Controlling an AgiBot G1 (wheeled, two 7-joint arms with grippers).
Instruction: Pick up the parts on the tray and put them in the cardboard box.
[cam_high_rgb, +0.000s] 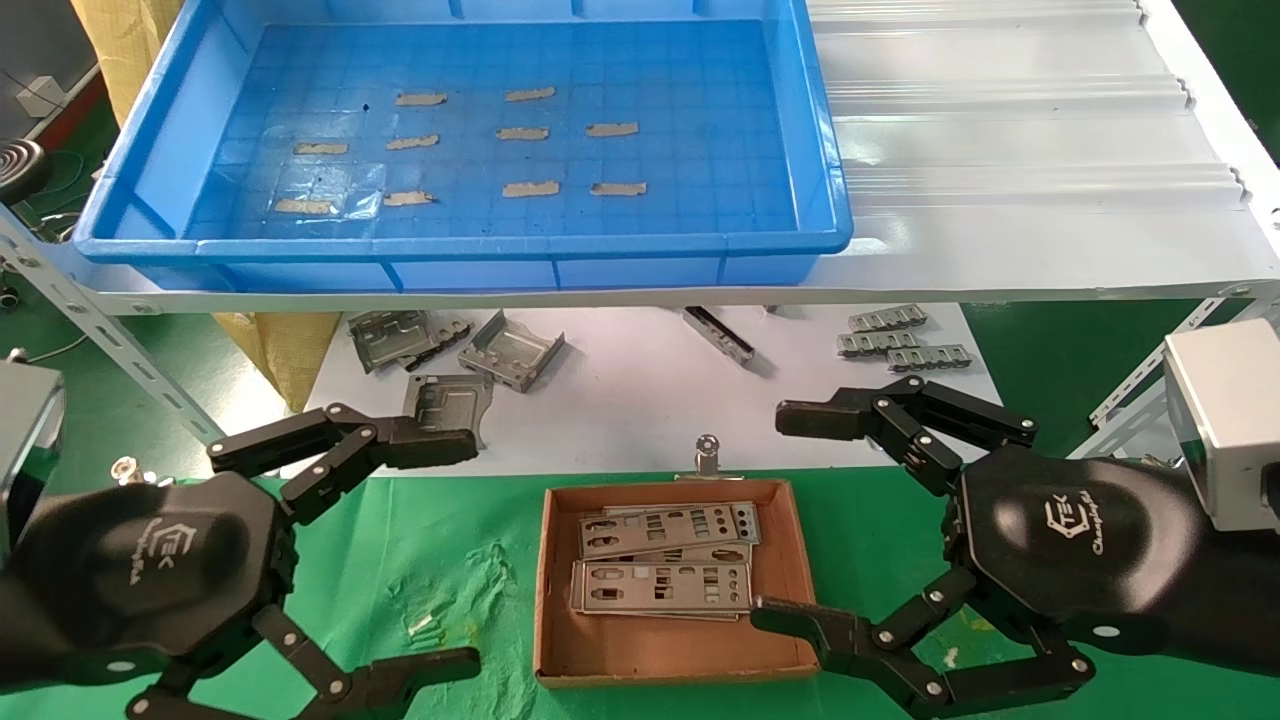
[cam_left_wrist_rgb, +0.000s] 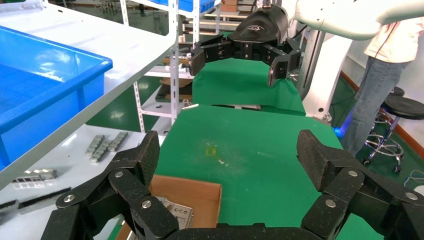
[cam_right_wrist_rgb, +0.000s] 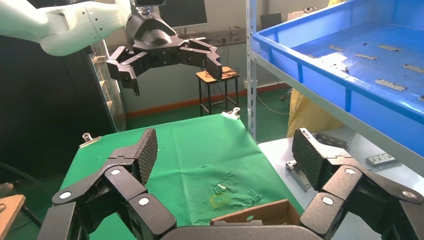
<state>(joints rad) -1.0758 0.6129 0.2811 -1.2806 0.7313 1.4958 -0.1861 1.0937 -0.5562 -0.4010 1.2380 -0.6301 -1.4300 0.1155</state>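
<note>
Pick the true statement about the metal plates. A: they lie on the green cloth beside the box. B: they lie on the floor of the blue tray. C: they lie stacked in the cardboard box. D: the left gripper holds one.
C: the metal plates lie stacked in the cardboard box; the blue tray holds only tape strips, and the left gripper and right gripper are both open and empty.

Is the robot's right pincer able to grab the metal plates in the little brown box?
Probably yes. The right pincer hangs open beside the cardboard box, one finger at its edge. The plates lie uncovered on top, with nothing between them.
</note>
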